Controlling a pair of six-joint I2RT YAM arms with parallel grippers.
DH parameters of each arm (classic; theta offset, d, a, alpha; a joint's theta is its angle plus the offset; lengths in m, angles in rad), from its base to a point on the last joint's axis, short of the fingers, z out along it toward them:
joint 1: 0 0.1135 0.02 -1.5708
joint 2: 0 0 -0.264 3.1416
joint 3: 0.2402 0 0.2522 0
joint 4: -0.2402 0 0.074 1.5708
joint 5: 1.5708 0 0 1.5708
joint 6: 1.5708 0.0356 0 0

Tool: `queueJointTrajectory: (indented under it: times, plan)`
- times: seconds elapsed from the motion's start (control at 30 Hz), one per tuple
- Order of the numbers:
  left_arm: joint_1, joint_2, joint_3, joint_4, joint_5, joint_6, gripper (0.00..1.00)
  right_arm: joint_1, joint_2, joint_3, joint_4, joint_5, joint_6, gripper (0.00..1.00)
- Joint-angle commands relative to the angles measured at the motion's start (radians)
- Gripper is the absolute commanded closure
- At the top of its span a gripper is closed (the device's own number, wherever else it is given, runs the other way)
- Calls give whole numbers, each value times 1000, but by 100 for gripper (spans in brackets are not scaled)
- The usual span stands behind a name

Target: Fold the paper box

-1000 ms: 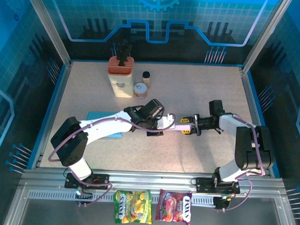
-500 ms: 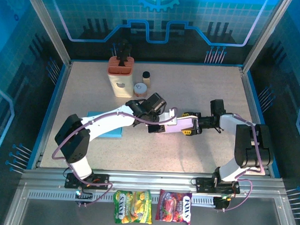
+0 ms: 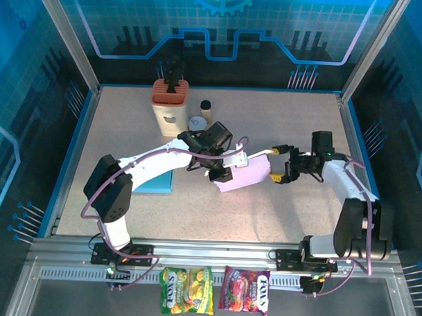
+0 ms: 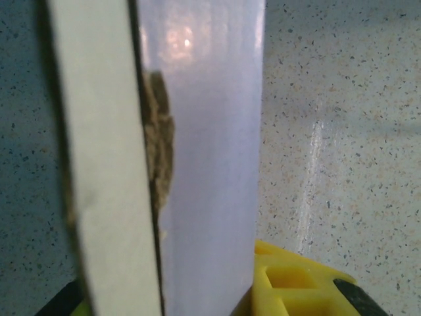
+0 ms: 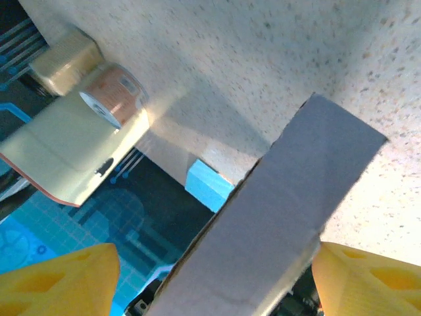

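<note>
Our left gripper [image 3: 221, 173] clamps the paper box [image 3: 246, 174]. Our right gripper [image 3: 276, 165] gapes wide; we should pinch the box edge squarely.

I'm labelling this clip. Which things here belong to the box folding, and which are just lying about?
In the job: paper box; left gripper, gripping it; right gripper, open beside it.

Lying about: blue pad; cream holder; tape roll; small bottle; yellow snack bag; red snack bag.

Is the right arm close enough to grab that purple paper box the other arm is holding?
Probably yes. The right gripper is open, and its wrist view shows the paper box between its fingers, nothing intervening. The left gripper grips the other end.
</note>
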Motion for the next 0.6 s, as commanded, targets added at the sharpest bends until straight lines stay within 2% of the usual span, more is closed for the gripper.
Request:
queueJointTrajectory:
  times: [0.0,0.17,0.27,0.37,0.57]
  plan:
    - [6,27,27,-95,62,-14,77,-33,-78,61,-115,134,-99,22]
    - [6,34,50,-117,47,-22,76,-41,-189,49,-182,244,-135,23]
    - [3,39,63,-131,27,-39,75,-2,-274,54,-213,332,-155,26]
    - [-7,49,73,-149,5,-61,74,82,-351,37,-213,400,-159,30]
    - [-46,77,97,-186,-55,-104,72,338,-469,-82,-82,549,-80,31]
